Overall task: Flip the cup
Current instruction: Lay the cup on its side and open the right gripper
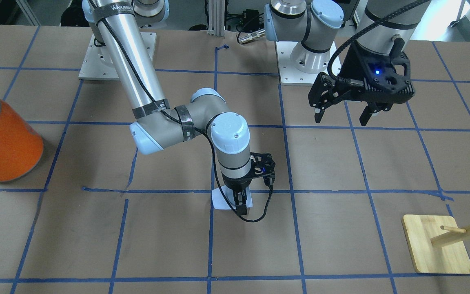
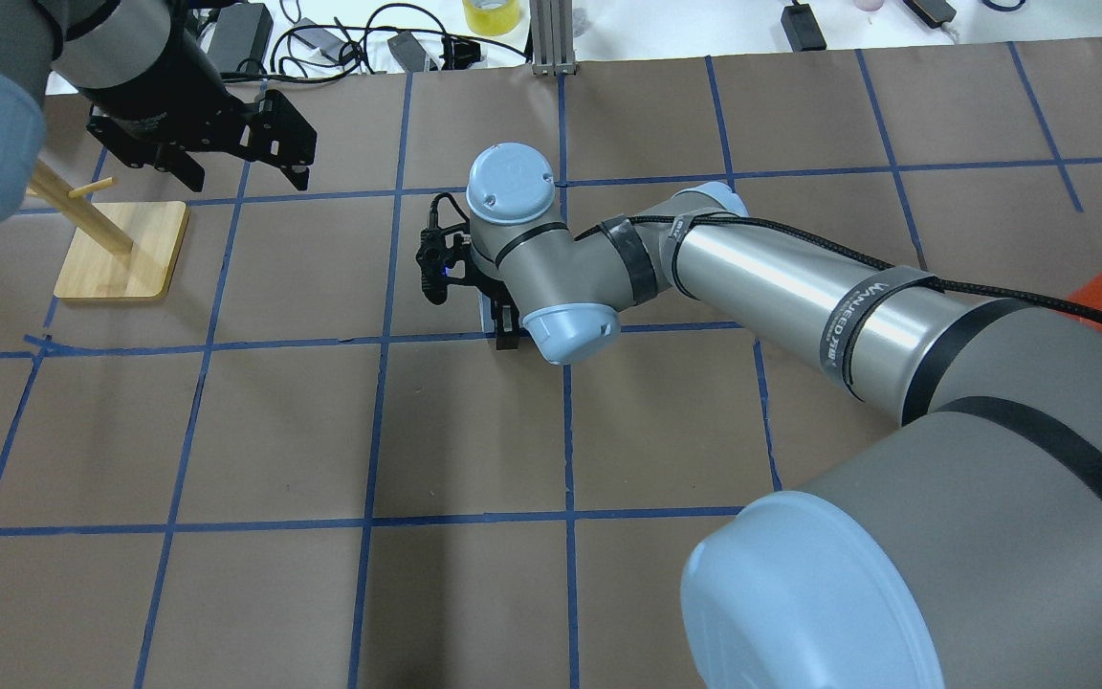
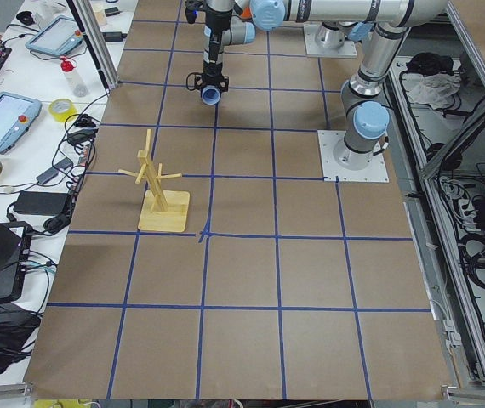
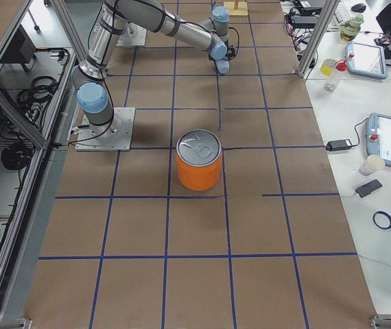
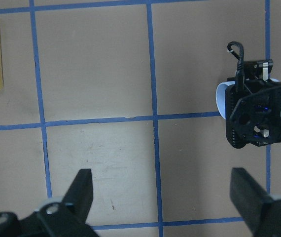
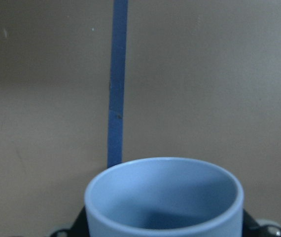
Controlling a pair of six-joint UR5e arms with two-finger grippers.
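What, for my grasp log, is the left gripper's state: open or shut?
Open: left gripper fingers stand wide apart, holding nothing.

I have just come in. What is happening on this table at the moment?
The right gripper is down at the middle of the table with the cup between its fingers, and it is letting go of it. The right wrist view shows the cup's open mouth. The cup is not lifted off the table. The left gripper hangs open above the table and holds nothing. The can and the rack stand far apart, with no gripper touching them.
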